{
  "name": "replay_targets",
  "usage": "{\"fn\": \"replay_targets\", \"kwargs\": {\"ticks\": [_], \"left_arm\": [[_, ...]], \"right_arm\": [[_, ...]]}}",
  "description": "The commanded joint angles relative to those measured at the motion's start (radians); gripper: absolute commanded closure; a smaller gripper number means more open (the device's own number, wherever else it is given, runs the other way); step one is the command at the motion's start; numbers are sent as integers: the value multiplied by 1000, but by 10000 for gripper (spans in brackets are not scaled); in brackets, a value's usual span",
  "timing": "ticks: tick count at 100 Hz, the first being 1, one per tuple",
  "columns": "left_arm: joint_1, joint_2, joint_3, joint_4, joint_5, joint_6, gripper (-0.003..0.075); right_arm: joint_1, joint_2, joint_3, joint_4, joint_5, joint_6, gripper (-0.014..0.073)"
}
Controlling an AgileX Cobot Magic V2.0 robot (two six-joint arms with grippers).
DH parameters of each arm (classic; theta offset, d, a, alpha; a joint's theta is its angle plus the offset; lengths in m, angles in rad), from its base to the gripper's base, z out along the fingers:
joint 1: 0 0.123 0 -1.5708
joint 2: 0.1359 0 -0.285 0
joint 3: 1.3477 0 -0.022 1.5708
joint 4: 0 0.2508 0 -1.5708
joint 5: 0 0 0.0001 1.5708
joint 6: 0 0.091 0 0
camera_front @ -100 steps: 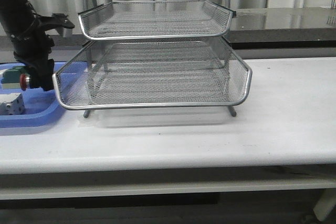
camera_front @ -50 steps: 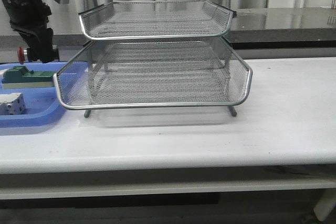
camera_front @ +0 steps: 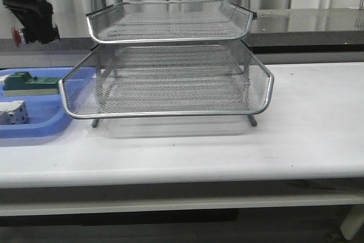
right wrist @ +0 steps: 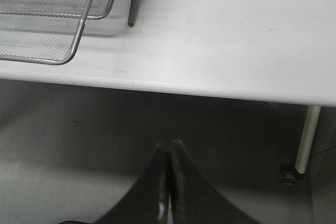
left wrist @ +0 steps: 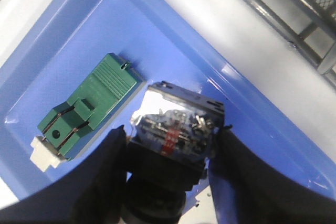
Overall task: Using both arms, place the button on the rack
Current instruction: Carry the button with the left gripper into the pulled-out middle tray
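**Left tool clamped on button, raised beside rack**

Left tool [left wrist: 170,182]: fingers [left wrist: 102,171] pressed on either side of the button [left wrist: 176,129], clamped on it. Front view shows the red cap at the tool's left edge, held in the air level with the top tier of the rack [camera_front: 168,61], well left of it and apart. Directly below: blue tray [left wrist: 157,40] on the bench [camera_front: 307,135], holding a green block [left wrist: 89,106]; a white block [camera_front: 14,113] sits nearer the front. Right tool [right wrist: 168,182]: fingers together, nothing between them, hanging off the bench's front edge.
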Motion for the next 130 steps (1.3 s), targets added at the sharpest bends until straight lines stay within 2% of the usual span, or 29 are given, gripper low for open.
{"fn": "replay_targets", "kwargs": {"ticks": [1,30,52,75,97,130], "left_arm": [[-3,-118,-2,-7,23,-15,741],[-3,-300,200,-16,23,-36,741],[-5,-459,359,-140,23,-38,741],[-47,-575,433,-173,23,-38,741],[-199,-601,456,-175,23,-38,741],[-467,-526,466,-173,14,-38,741]], "right_arm": [[-6,3,-24,1,-54,-3,662],[-6,3,-24,1,-54,-3,662],[-6,3,-24,1,-54,-3,662],[-6,3,-24,1,-54,-3,662],[-6,3,-24,1,-55,-3,662],[-6,3,-24,1,-55,-3,662]]}}
